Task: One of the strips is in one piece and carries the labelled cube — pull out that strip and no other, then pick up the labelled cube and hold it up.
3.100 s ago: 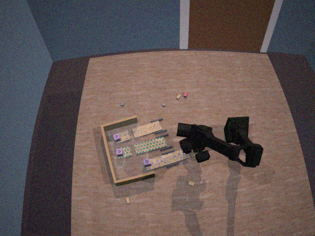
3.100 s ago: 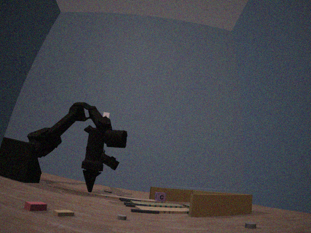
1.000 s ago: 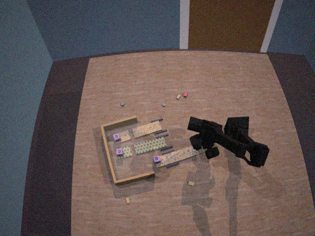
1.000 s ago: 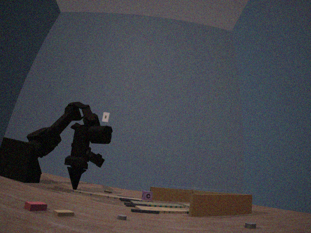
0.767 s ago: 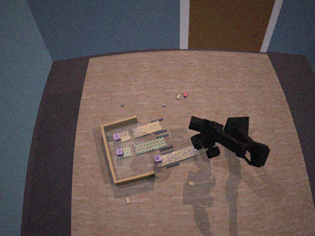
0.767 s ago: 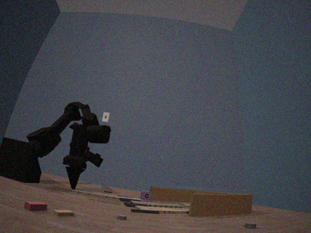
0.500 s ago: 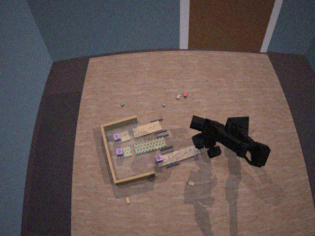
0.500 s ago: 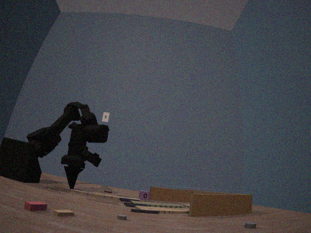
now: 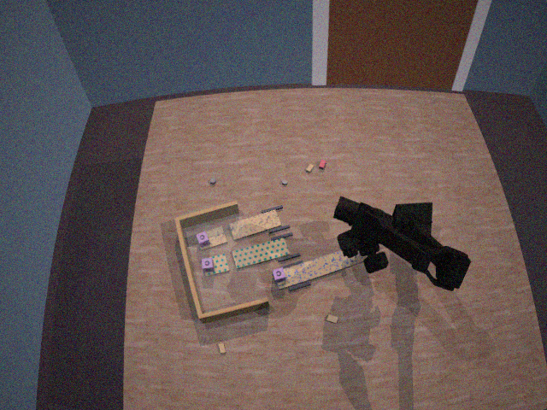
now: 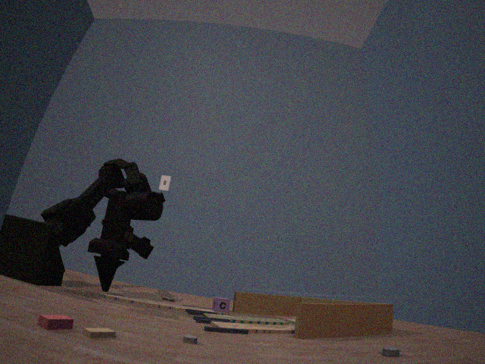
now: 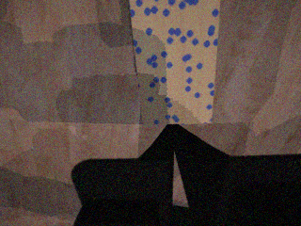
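Observation:
The blue-spotted strip (image 9: 318,267) (image 10: 136,300) (image 11: 193,56) looks unbroken and lies outside the three-sided wall. A purple cube (image 9: 279,273) (image 10: 221,304) stands on its far end, between the guides; its side shows a C. My gripper (image 10: 105,290) (image 11: 172,129) is shut and empty, pointing down, its tips at the strip's near end; whether they touch it is unclear. The teal-dotted strip (image 9: 261,253) and the finely marked strip (image 9: 255,224) each have a gap before a short rear piece. Purple cubes (image 9: 207,264) (image 9: 202,238) stand on those rear pieces.
A low wooden wall (image 9: 187,265) (image 10: 344,320) surrounds the rear pieces on three sides. Short dark guides (image 9: 300,286) flank the strips. A red block (image 9: 322,164) (image 10: 55,321), tan blocks (image 9: 309,167) (image 9: 332,319) (image 9: 222,348) and grey discs (image 9: 213,181) (image 9: 284,182) lie around.

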`<state>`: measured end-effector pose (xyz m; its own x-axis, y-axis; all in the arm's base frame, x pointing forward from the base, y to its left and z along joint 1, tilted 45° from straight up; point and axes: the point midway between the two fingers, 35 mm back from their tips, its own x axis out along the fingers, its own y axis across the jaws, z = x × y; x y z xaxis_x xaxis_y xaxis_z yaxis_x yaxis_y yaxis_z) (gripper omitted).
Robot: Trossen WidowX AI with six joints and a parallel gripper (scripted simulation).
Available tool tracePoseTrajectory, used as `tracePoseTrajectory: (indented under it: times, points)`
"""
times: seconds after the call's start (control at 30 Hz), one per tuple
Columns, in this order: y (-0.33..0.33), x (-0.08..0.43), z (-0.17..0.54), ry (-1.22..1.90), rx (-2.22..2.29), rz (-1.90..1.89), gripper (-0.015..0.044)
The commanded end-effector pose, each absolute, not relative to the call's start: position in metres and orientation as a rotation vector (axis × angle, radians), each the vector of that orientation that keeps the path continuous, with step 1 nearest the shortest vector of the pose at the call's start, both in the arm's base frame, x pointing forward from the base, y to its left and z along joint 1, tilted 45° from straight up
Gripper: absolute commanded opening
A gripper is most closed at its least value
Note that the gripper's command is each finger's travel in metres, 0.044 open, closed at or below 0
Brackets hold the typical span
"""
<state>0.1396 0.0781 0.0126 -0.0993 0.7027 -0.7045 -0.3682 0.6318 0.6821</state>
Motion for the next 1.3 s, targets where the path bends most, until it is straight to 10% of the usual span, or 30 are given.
tracePoseTrajectory:
  times: [0.0,0.13,0.7,1.27]
  points:
    - [0.058,0.15,0.032,1.416,0.296,0.917,0.0]
    - [0.054,0.15,0.037,1.424,0.297,0.92,0.0]
    - [0.074,0.21,0.051,1.418,0.294,0.923,0.044]
    - [0.09,0.268,0.065,1.414,0.293,0.924,0.044]
